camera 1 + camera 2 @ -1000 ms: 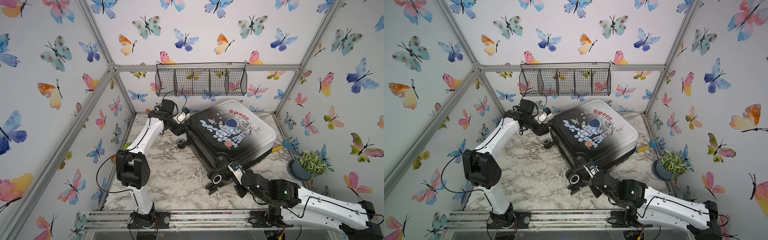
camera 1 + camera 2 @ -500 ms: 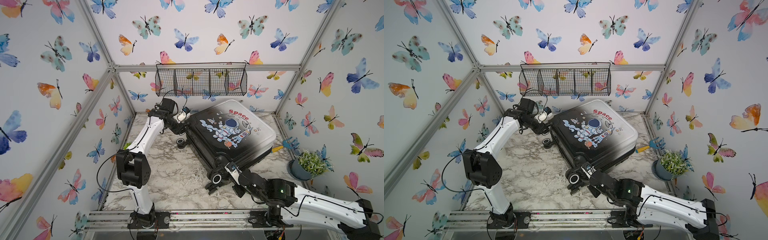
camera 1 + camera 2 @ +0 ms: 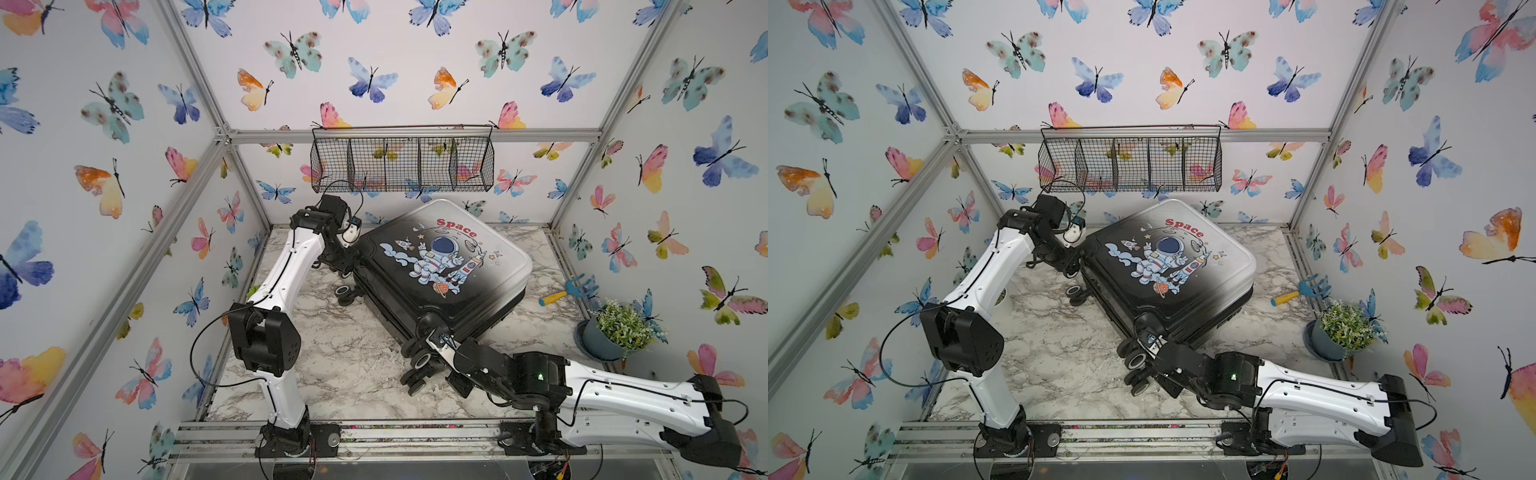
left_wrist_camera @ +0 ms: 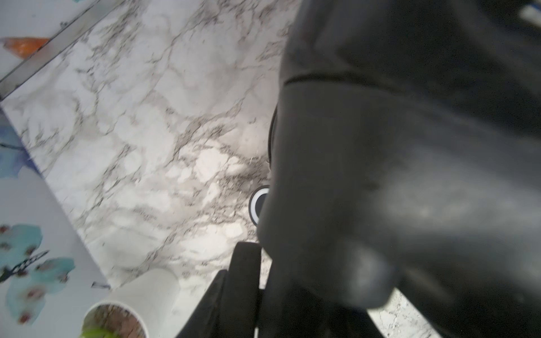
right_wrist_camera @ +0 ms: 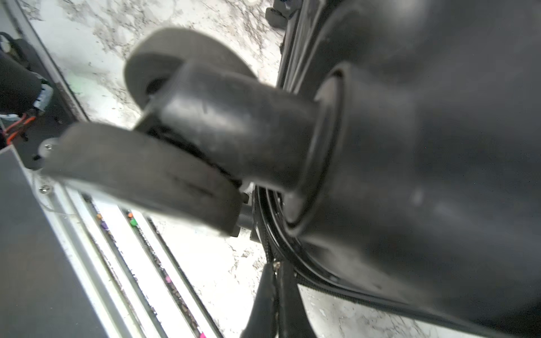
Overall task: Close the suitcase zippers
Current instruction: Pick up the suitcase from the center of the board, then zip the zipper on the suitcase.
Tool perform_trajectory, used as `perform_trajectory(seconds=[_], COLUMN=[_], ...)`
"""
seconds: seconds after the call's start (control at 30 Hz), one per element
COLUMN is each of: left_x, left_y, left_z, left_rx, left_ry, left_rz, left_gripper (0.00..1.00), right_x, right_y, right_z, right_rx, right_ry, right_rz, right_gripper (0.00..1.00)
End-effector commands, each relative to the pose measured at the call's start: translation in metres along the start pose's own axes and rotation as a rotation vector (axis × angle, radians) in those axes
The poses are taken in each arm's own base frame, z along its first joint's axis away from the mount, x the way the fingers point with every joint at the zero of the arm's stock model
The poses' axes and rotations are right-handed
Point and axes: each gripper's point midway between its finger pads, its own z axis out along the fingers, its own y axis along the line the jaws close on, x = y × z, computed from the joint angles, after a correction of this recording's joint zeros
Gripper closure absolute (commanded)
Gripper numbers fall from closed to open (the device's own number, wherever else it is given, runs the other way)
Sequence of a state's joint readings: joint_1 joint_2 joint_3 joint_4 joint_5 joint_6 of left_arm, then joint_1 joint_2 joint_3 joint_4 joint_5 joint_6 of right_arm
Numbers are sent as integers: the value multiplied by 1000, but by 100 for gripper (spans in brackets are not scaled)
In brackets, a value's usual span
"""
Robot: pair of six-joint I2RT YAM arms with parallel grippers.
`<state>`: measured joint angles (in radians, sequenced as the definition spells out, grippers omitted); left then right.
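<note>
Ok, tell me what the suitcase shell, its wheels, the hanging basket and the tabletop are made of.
Suitcase: likely hard plastic, glossy, catching highlights on its moulded shell. Wheels: matte black rubber or plastic, white-rimmed. Basket: thin black wire mesh, probably coated metal. Tabletop: marble pattern, grey veins on white; stone or printed laminate, cannot tell.

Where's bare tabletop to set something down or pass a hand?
Biggest free patch: marble tabletop bordered by the left arm, the suitcase and the front rail. Smaller strip between suitcase, rake and potted plant. Crowded: both wheeled corners of the case, left tool at the far one, right tool at the near one.
</note>
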<state>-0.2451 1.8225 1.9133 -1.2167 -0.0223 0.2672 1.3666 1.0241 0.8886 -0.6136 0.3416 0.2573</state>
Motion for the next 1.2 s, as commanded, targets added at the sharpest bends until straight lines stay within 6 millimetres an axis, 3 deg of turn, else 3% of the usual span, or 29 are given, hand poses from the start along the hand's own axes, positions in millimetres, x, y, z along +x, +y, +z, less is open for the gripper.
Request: perform_trajectory(seconds=[0.0,0.2,0.37,0.5,0.6,0.73,0.83,1.03,1.17], left_x=[-3,7,15,20,19,22,33,49,51], left_y=[73,84,74,44,16,-15,-24,-26,-44], left_z=[-75,-136,-157,-155,-155,-154,-145,-141,-132], left_rx=[-233,-245,-109,55,208,230,187,109,79], left_ry=[-212,-347,-438,-440,-451,-394,-330,-270,-222], left_rz=[-617,-719,-790,-800,-827,-772,-732,-703,-640], left_gripper=[100,100,100,100,100,100,100,100,100], right_x=[-115,-169,-173,-169,-166,-171,-186,-207,-224], right_y=[36,27,4,-14,-7,2,8,24,27], right_z=[-64,-110,-128,-143,-138,-134,-139,-128,-117], right_rx=[-224,-215,-112,-63,-95,-130,-159,-244,-202], right_ry=[-415,-573,-571,-571,-541,-561,-601,-630,-651], right_rz=[124,109,104,155,144,139,149,277,256], right_gripper=[97,97,96,97,97,97,96,97,97])
